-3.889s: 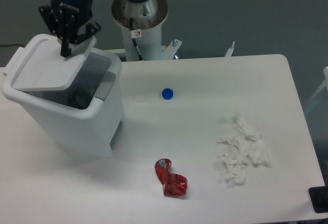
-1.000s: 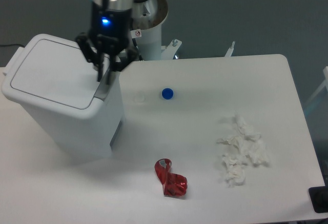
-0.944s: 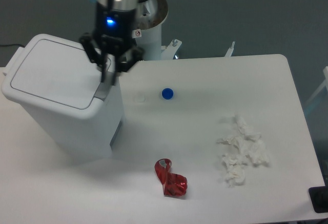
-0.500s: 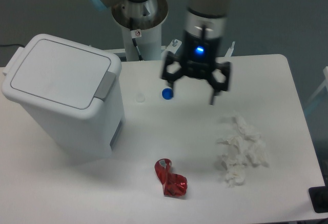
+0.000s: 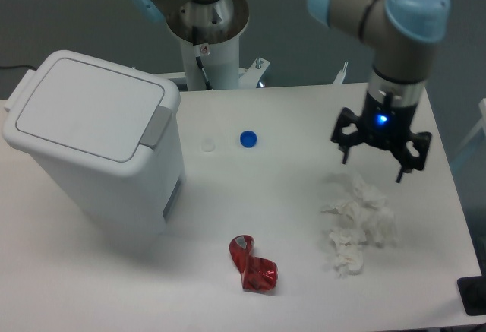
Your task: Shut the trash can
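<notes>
Now, trash can (image 5: 95, 153) at the left side of the desk (image 5: 250, 218), standing slightly tilted in view, its flat white lid (image 5: 87, 114) down flush on the body. Grey latch panel (image 5: 157, 125) on the side facing the middle of the desk, lying level with the lid edge. Lower on that same side, a small grey window or label, too small to make out.

Just right of the bin, on the bare desk: a small pale round cap (image 5: 208, 145), and beside it, slightly farther right, a blue bottle cap (image 5: 247, 139). The two are near each other but not touching.

Nearer the front edge, roughly mid-desk: a crumpled red wrapper (image 5: 253, 265), shiny, lying alone.

Right half of the desk: a loose heap of crumpled white tissue (image 5: 358, 221).

Gripper (image 5: 372, 165) well apart from the bin, hanging over the right side of the desk high above the far end of the tissue heap. Jaws spread wide, pointing down, nothing between them. Blue light showing on the wrist body. Arm rises up and back from it to the blue-capped joints at the top of view; robot base column (image 5: 206, 24) stands behind the desk, between bin and gripper.
</notes>
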